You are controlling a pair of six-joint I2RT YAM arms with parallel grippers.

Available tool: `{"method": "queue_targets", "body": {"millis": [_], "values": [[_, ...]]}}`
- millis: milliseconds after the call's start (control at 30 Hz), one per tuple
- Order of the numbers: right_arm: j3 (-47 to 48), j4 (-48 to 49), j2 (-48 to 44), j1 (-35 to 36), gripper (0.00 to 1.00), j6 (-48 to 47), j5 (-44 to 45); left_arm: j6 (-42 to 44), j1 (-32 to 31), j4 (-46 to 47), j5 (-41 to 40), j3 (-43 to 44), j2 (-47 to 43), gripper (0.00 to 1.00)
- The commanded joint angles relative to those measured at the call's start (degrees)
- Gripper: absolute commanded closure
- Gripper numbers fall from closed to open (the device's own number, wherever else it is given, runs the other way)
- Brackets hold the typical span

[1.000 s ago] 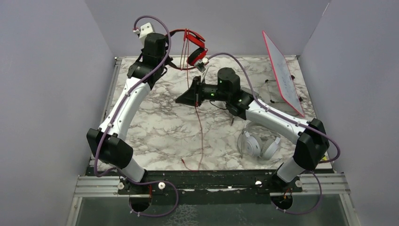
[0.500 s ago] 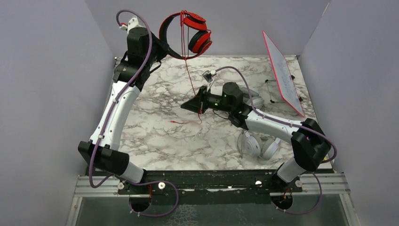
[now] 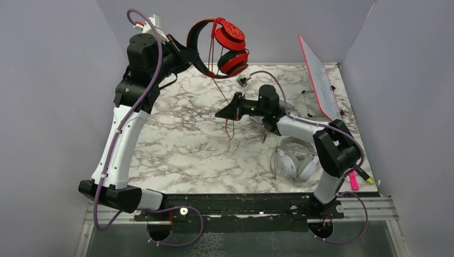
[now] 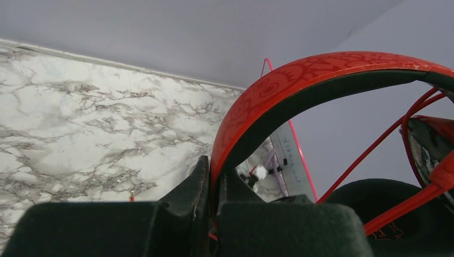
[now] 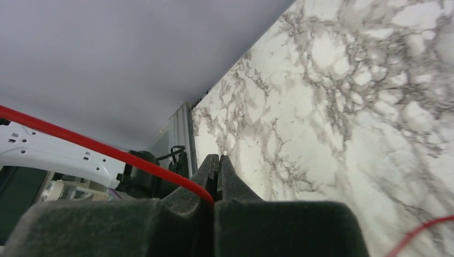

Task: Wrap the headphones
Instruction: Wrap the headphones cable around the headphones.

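Left gripper [image 4: 214, 182] clamps red headphones [image 3: 231, 37] (aloft) | right gripper [image 5: 216, 166] pinches red cable [image 5: 123, 155]

Lighting: bright, even, diffuse. Shadows: soft, faint on desk [image 3: 176, 155]. Focus: top view sharp; wrist-view foregrounds blurred

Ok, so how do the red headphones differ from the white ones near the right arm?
Colour: the red-and-black headphones are red with black pads; the white headphones are white-silver.
Pose: the red-and-black headphones hang in the air, headband clamped in the left gripper; the white headphones lie on the table, untouched.
Cable: the red cable runs down to the right gripper, whose fingers pinch it; the white pair's cable is unclear.
Both are over-ear headsets.
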Motion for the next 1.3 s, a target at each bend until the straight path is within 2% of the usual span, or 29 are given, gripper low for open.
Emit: {"method": "queue_targets", "body": {"millis": [0,167,367,500,600,733,800,933,1067,1167,1267], "values": [[3.33,0.76,4.07,-6.77,0.99,-0.72,-9.20,6.76,0.41,3.80,9.01,-0.10,-5.44,1.00],[11.17,-6.33,9.79,-9.02,0.96,-7.14,-19.17,20.93,0.41,0.85,15.21,-5.88,-10.83,1.00],[12.28,-9.32,10.31,-12.96,0.93,-10.29,-19.09,36.14,0.41,-4.62,22.65,-14.17,-19.31,1.00],[16.27,-14.86,10.76,-14.18,0.96,-12.07,-19.38,43.64,-0.09,-8.68,21.62,-17.06,-21.94,1.00],[20.99,-22.53,10.70,-14.34,0.96,-13.51,-18.99,47.45,-2.72,-9.51,14.12,-19.99,-22.73,1.00],[26.33,-31.87,10.14,-14.99,0.91,-12.10,-18.28,52.97,-6.98,-9.74,-3.23,-23.03,-21.42,1.00],[27.42,-34.19,9.13,-15.42,0.97,-10.56,-18.25,55.15,-9.28,-8.47,-11.12,-24.53,-20.43,1.00],[25.94,-32.93,6.01,-16.18,0.99,-5.25,-21.01,57.16,-10.13,-1.42,-25.79,-29.12,-18.52,1.00],[24.71,-31.60,2.73,-16.21,0.97,-1.52,-22.33,57.48,-10.14,5.99,-34.97,-33.49,-17.18,1.00],[23.15,-28.45,0.75,-16.09,0.94,2.67,-22.25,55.60,-10.16,8.43,-36.23,-34.40,-15.41,1.00],[18.92,-16.18,-1.04,-14.91,0.94,13.23,-23.41,51.11,-10.16,10.60,-37.14,-34.43,-13.20,1.00]]}}
